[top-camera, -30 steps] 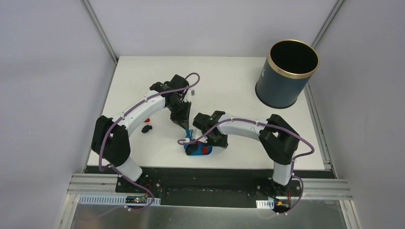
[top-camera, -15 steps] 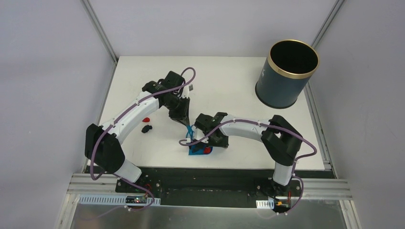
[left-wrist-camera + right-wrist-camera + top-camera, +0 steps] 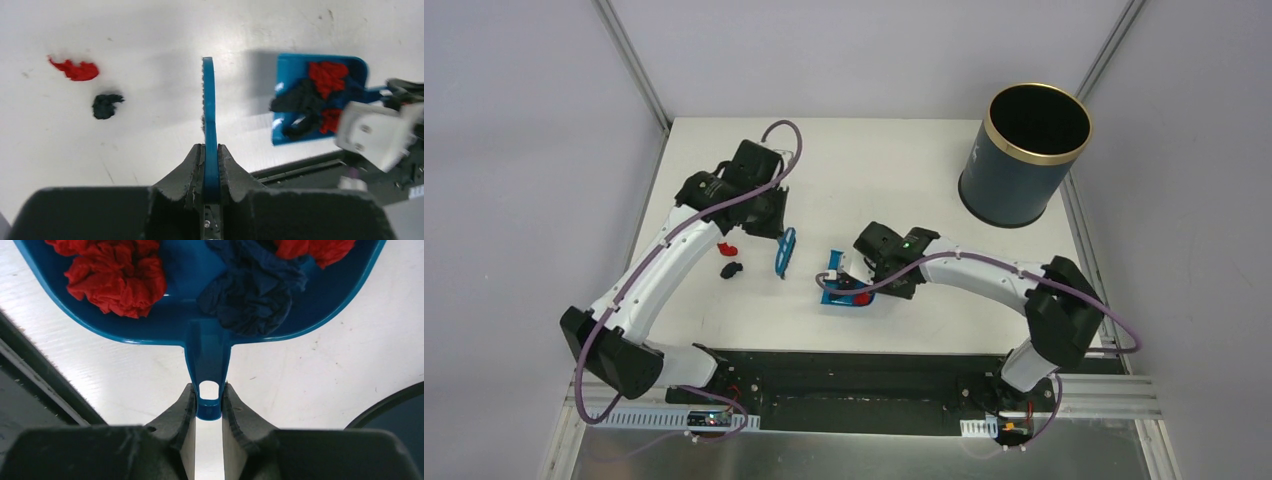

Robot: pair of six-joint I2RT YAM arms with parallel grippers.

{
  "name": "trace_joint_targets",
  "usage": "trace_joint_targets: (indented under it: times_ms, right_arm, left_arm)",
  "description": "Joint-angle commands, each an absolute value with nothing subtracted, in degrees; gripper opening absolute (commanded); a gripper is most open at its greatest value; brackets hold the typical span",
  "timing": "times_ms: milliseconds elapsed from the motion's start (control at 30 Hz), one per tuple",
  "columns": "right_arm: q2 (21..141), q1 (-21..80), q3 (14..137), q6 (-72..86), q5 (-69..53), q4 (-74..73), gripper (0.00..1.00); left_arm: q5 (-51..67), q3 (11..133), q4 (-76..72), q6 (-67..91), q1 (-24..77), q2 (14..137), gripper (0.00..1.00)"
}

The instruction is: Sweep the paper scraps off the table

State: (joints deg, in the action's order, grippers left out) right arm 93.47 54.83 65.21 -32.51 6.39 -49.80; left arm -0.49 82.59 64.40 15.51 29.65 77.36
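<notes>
My left gripper (image 3: 210,150) is shut on the handle of the small blue hand brush (image 3: 208,100), which also shows in the top view (image 3: 785,250). A red paper scrap (image 3: 75,69) and a dark blue scrap (image 3: 105,105) lie loose on the white table (image 3: 904,180), left of the brush; both show in the top view, red (image 3: 728,248) and dark (image 3: 731,269). My right gripper (image 3: 208,397) is shut on the handle of the blue dustpan (image 3: 210,342), which holds red scraps (image 3: 117,275) and a dark blue scrap (image 3: 252,295). The dustpan (image 3: 844,290) sits right of the brush.
A dark round bin with a gold rim (image 3: 1024,150) stands at the table's far right corner. A black strip (image 3: 864,365) runs along the front edge. Grey walls enclose the table on three sides.
My left gripper has carried the brush left, away from the dustpan, toward the two loose scraps. My right gripper has turned and shifted the dustpan a little back and up.
</notes>
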Motion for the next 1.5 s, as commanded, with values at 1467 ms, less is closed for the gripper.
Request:
trace_joint_targets:
  times_ms: [1467]
  right_arm:
    - [96.66, 11.8, 115.48, -43.3, -8.94, -91.54, 0.0]
  left_arm:
    - [6.14, 60.81, 41.37, 9.54, 20.32, 76.97, 0.0]
